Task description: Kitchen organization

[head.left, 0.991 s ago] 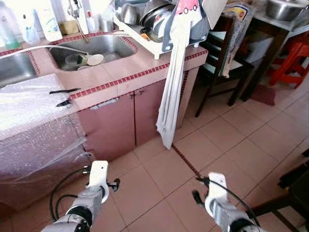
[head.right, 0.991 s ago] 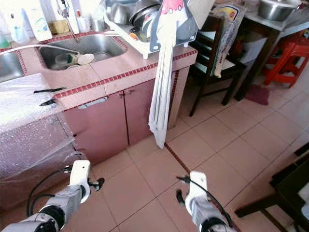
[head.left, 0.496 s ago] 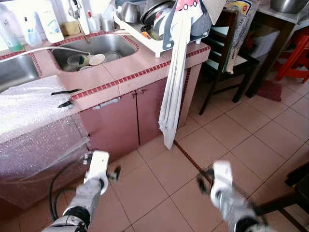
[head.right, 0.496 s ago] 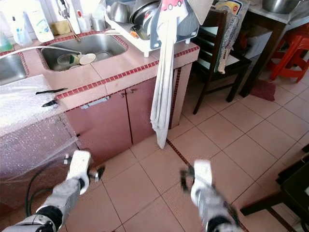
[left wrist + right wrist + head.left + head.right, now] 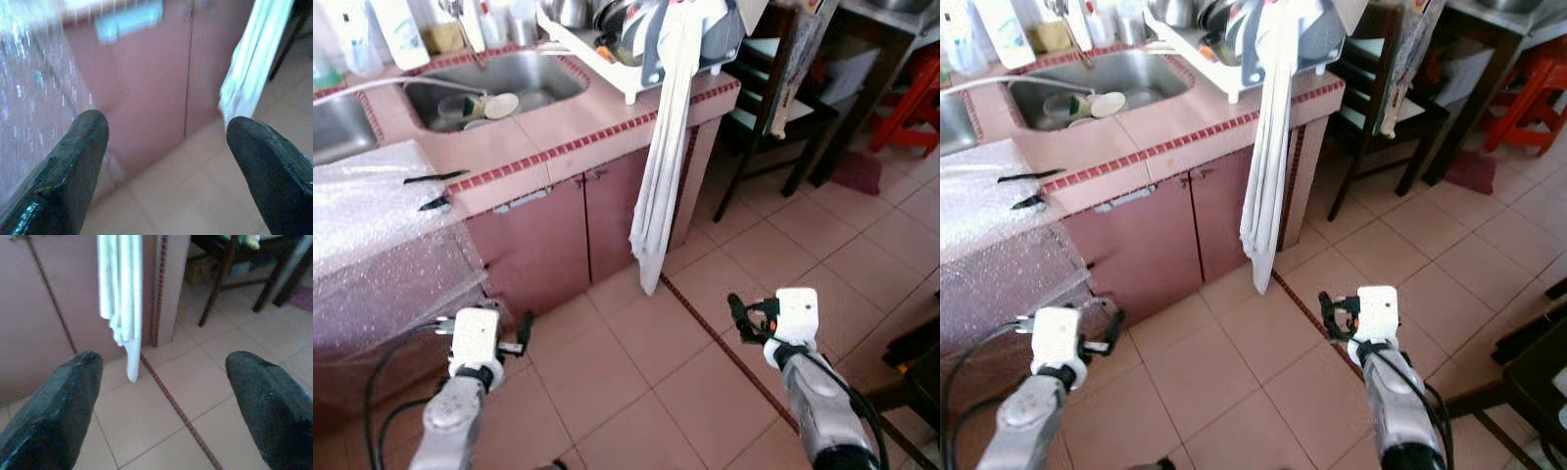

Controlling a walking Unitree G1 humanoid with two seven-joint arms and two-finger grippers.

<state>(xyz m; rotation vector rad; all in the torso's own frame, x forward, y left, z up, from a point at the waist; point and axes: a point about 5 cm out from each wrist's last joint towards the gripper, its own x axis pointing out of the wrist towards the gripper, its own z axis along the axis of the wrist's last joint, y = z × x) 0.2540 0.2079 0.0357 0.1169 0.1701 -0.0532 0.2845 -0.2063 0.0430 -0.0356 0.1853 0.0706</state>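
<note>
Both arms have lifted since a second ago: left hand (image 5: pixel 164 147) and right hand (image 5: pixel 164 382), each spread and carrying nothing, face the worktop (image 5: pixel 558 132) ahead; organizing not yet begun.

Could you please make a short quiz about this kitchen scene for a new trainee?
1. True or false: the white cloth hangs from the dish rack down toward the floor.
2. Which lies on the counter at the robot's left? A) bubble wrap B) a cutting board C) a red stool
3. Fill in: the right gripper has its fingers ____.

Key:
1. True.
2. A, the bubble wrap.
3. Open; the left gripper is also open, and both hold nothing.
</note>
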